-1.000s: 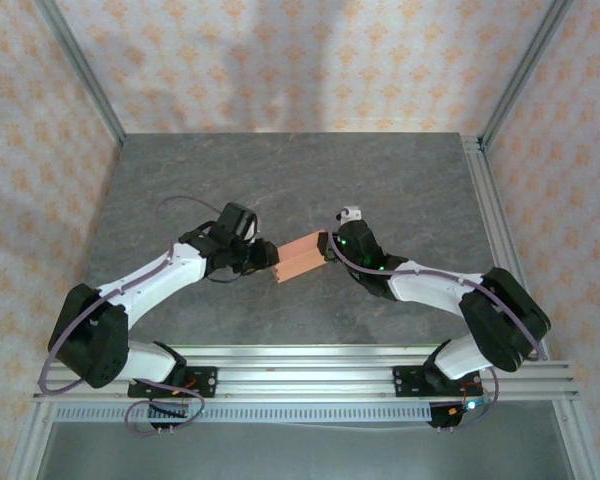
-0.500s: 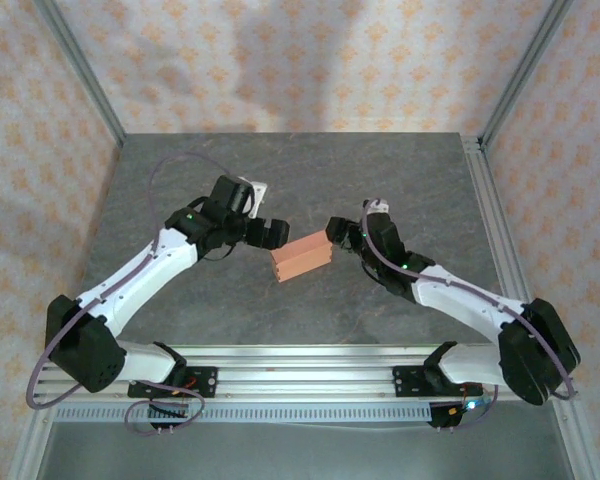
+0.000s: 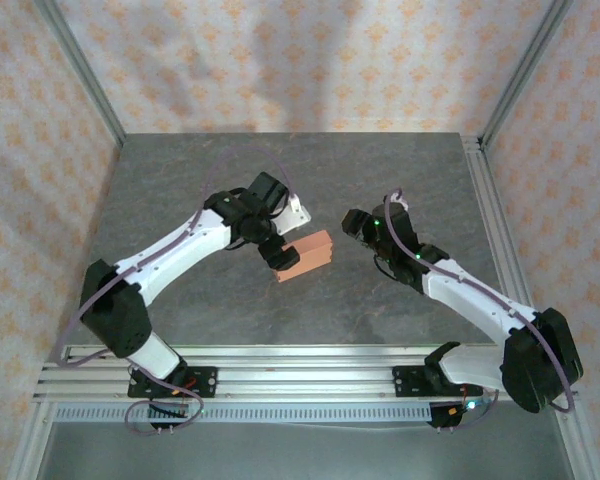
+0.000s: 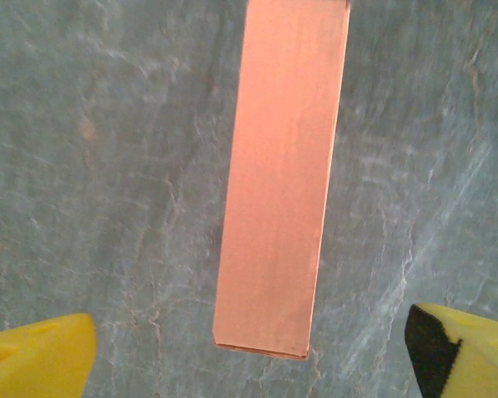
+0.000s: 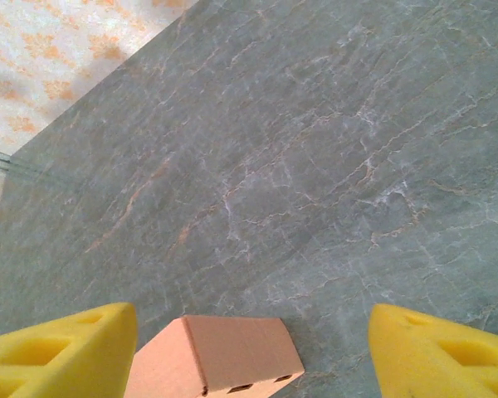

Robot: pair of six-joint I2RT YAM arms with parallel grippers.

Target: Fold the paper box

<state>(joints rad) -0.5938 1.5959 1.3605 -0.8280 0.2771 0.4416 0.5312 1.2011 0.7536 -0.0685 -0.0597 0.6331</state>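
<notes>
The paper box (image 3: 307,255) is a closed salmon-orange rectangular box lying on the grey table. My left gripper (image 3: 278,252) hovers over its left end. In the left wrist view the paper box (image 4: 280,174) runs lengthwise up the middle, and my left gripper (image 4: 249,365) is open, its yellow fingertips (image 4: 37,356) well clear on either side of the box's near end. My right gripper (image 3: 353,224) stands to the right of the box, apart from it. In the right wrist view the paper box (image 5: 220,352) shows its end flap with slots, low between the fingers of my open right gripper (image 5: 249,356).
The grey stone-patterned table (image 3: 280,180) is bordered by an aluminium rail (image 3: 490,220) on the right and rails (image 3: 310,370) along the near edge. Patterned walls close in the back and sides.
Both grippers have opened and let go of the box, which now lies on the table. The left gripper rose and turned, and hovers over the box's left end. The right gripper drew back to the right.
</notes>
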